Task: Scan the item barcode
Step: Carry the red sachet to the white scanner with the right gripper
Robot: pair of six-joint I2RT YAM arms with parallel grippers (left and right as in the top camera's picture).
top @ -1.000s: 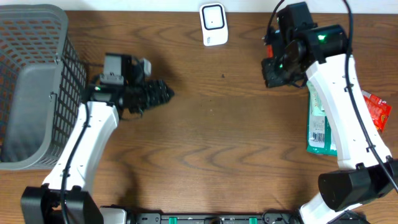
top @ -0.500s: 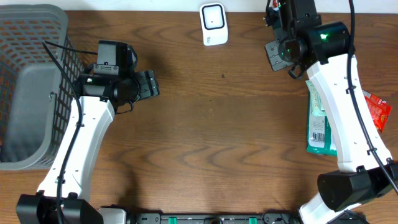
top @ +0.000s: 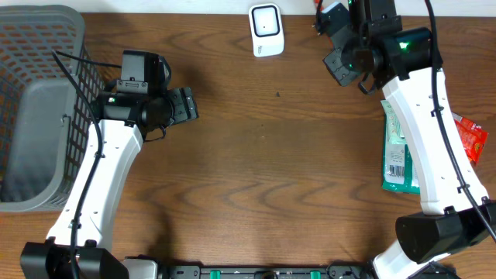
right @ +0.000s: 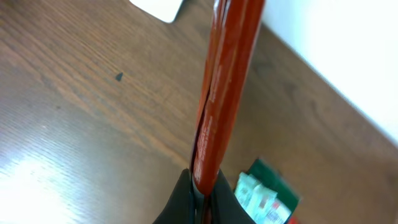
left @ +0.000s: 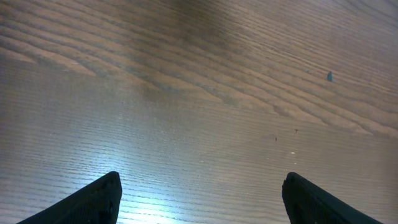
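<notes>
**Right fingers (right: 177, 205) clamped on thin red plastic packet (right: 221, 93)**

The right fingers hold the thin red plastic packet edge-on above the brown wooden table (top: 271, 170), near the white rectangular scanner (top: 266, 29). The left fingers (left: 93, 199) stand wide apart over the table, gripping nothing.

We get the table (top: 256, 170) straight down from overhead; both wrist cameras sit close, angled over the wood; all three share the dark speck (top: 277, 95) below the scanner (top: 266, 29).

A dark brown wood-grain table (top: 263, 178) meets a white wall (right: 348, 50), with bright glare on its surface.
</notes>
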